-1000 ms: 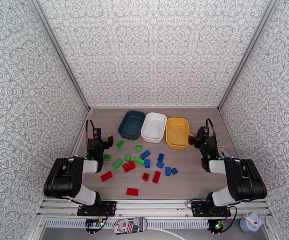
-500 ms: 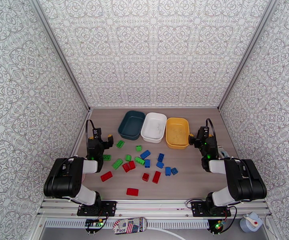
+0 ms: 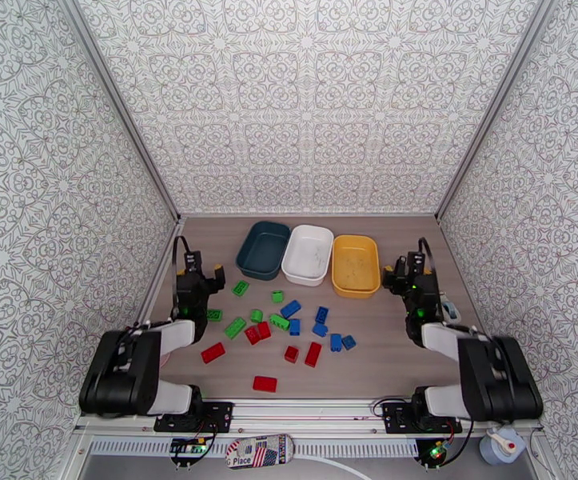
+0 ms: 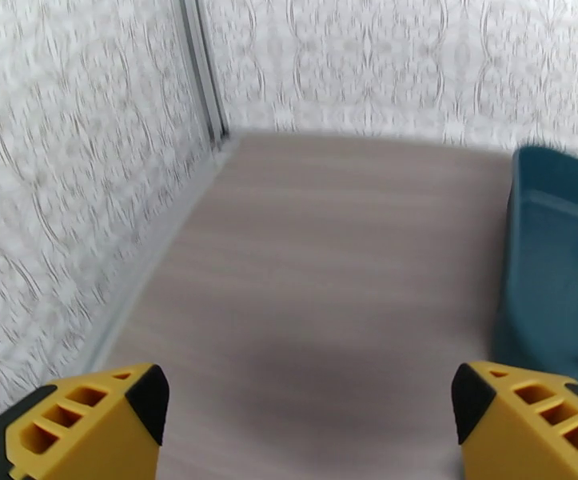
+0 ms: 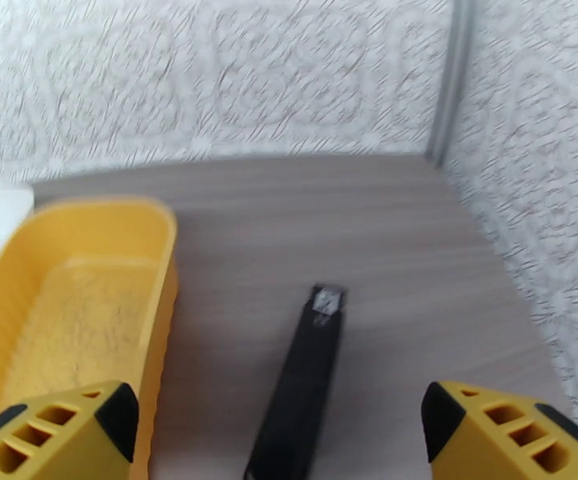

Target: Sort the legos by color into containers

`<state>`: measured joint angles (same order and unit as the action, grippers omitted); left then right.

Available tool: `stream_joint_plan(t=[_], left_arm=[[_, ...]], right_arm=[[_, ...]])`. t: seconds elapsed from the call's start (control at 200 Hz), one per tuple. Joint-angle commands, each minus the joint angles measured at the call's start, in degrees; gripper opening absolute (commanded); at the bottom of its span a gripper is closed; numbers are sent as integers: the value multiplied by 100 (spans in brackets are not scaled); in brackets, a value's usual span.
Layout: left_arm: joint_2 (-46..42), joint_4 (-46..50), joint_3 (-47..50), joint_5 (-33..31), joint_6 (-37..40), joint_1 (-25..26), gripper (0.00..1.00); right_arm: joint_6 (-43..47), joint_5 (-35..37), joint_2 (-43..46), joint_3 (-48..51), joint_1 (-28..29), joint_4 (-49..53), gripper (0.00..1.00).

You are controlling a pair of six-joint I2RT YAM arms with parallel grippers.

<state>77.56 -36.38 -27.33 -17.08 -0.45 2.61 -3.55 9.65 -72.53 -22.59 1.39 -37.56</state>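
Lying loose, table (image 3: 384, 358) centre: legos (image 3: 292, 309), red/green/blue. Containers (image 3: 308, 254) x3 along far edge. L gripper (image 4: 308, 394), R gripper (image 5: 281, 410) both released.

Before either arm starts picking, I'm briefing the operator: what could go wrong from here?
The two red bricks lie touching, with a green brick beside them; wide-open jaws may grab or shove the wrong colour.
The teal tub, white tub and yellow tub stand rim to rim, so a drop near a shared rim could land wrong.
The right gripper sits close to the yellow tub and might knock it.
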Motion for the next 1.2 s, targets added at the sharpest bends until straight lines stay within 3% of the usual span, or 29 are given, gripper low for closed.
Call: stream_joint_plan(t=[0.0, 0.08, 0.18, 0.265, 0.345, 0.455, 0.53, 0.57, 0.675, 0.76, 0.84, 0.95, 1.195], left_arm=[[-592, 1106, -458, -484, -54, 224, 99], [-976, 1917, -862, -665, -543, 384, 99], [-1205, 3623, -1758, -664, -1382, 476, 99], [-1101, 4992, -2570, -366, -1938, 485, 99], [-963, 5675, -3062, 85, -2149, 518, 99], [-1031, 5720, -3210, 1058, -2465, 489, 99], [-1285, 5642, -3083, 1309, -3144, 356, 99], [-1429, 5577, -2940, 1731, -3765, 78, 99], [-1429, 5154, -2611, 3569, -4793, -843, 99], [-1300, 5416, -2736, 4089, -4855, -996, 99], [-1331, 5916, -2942, 3836, -4536, -621, 99], [-1336, 6483, -3053, 3198, -4364, 299, 99], [-944, 6927, -2589, 1777, -5147, 2723, 90]], right_arm=[[-429, 635, 1148, -249, -16, 1178, 99], [-1143, 1105, 1891, -703, -16, 2646, 99], [-1866, 1397, 2241, -1591, -16, 4880, 99], [-2197, 1098, 2218, -2348, -16, 6435, 99], [-2341, 653, 2253, -2781, -15, 7233, 99], [-3477, 440, 2583, -3018, -16, 8011, 99], [-3529, -181, 2700, -3143, -16, 8140, 98], [-3541, -526, 2645, -3262, -16, 8250, 92], [-3414, -1645, 2178, -3658, -16, 8670, 82], [-3367, -2396, 1678, -3778, 21, 8944, 77], [-3358, -2571, 1393, -3753, 285, 9067, 75], [-3455, -2478, 1020, -3737, 933, 9146, 74], [-3751, -1636, -120, -3780, 2879, 9289, 69]])
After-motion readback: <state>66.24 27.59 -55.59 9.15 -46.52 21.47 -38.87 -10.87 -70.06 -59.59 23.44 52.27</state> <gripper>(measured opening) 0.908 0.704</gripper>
